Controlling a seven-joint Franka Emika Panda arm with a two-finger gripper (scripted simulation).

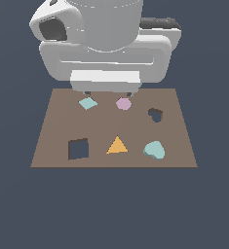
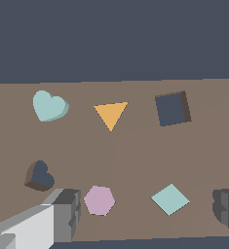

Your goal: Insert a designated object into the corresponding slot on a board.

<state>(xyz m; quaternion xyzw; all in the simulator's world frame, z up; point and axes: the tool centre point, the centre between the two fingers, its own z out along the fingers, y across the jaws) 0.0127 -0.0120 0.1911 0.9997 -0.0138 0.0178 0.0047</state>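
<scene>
Jaws spread wide, holding nothing; gripper hovering at board far edge, between teal diamond and pink hexagon. Teal heart lying loose on board surface, just beside orange triangle, well apart from fingers. Heart slot vacant, near heart. Square hole also vacant. Wide opening probably ready for reaching toward heart.

A plain, flat, dark slate-blue ground fills the whole surround in the exterior view and forms a broad band in the wrist view, evenly lit, matte, with no visible walls, windows, furniture or horizon line.
</scene>
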